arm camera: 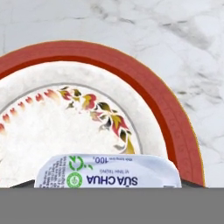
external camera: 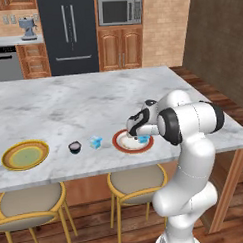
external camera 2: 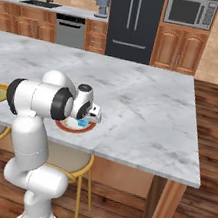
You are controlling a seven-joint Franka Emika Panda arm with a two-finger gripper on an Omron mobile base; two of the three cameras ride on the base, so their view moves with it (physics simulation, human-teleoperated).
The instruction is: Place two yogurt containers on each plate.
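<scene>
Claw (external camera: 139,135) low over red-rimmed plate (external camera: 120,143), near counter's (external camera: 68,106) front edge; spread or pressed together — cannot tell. Yogurt tub (arm camera: 107,172) on that plate, just under claw. Blue tub (external camera: 96,142), dark cup (external camera: 74,147) on counter between plates. Yellow-rimmed plate (external camera: 25,154) far left.

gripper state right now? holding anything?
Gripper: low over the red-rimmed plate with a blue-and-white yogurt tub right at its tips; whether it is open or gripping the tub cannot be told.
</scene>
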